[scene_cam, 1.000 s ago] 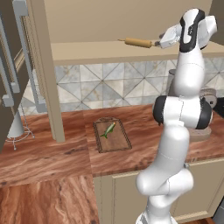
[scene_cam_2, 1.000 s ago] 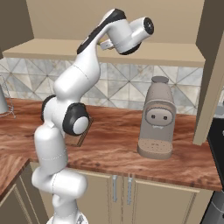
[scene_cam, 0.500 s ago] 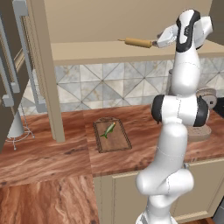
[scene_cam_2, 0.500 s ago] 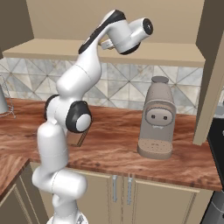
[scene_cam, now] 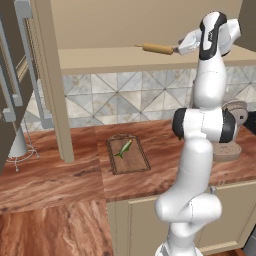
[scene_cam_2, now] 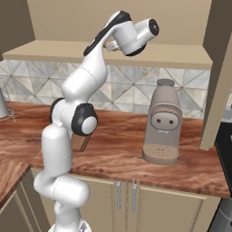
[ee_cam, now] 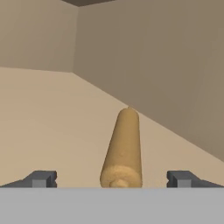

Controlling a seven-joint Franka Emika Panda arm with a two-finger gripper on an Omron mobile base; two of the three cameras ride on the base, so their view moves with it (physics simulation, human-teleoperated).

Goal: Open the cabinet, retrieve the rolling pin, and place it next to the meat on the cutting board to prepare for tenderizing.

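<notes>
Your gripper (ee_cam: pixel 111 179) is spread wide and holds nothing; its two fingertips (ee_cam: pixel 41 178) stand one to each side of the near end of the rolling pin (ee_cam: pixel 123 146), which lies straight ahead of the hand, pointing away along the shelf floor inside the cabinet (scene_cam: pixel 150 20). From the left base view you can see the rolling pin (scene_cam: pixel 158 48) lying flat on that shelf, with the hand just at its end, level with it.

You are at the grasp step, I judge. The near handle stub sits between the jaws but looks barely inside them, so push the hand forward along the pin until the thick barrel is well between the fingers, then close. Gripping the stub alone would likely let the long cylinder swing or roll out. Keep the hand level so the fingers do not scrape the shelf.

The shelf is plain, smooth beige, with the cabinet's back wall and a side wall beyond the pin. Well below the gripper, the cutting board (scene_cam: pixel 128 155) lies on the reddish wood-grain counter (scene_cam: pixel 60 180), with the meat (scene_cam: pixel 123 149) on it and bare board beside the meat. A beige coffee machine (scene_cam_2: pixel 162 122) stands on the counter too, below the hand in the right base view.
</notes>
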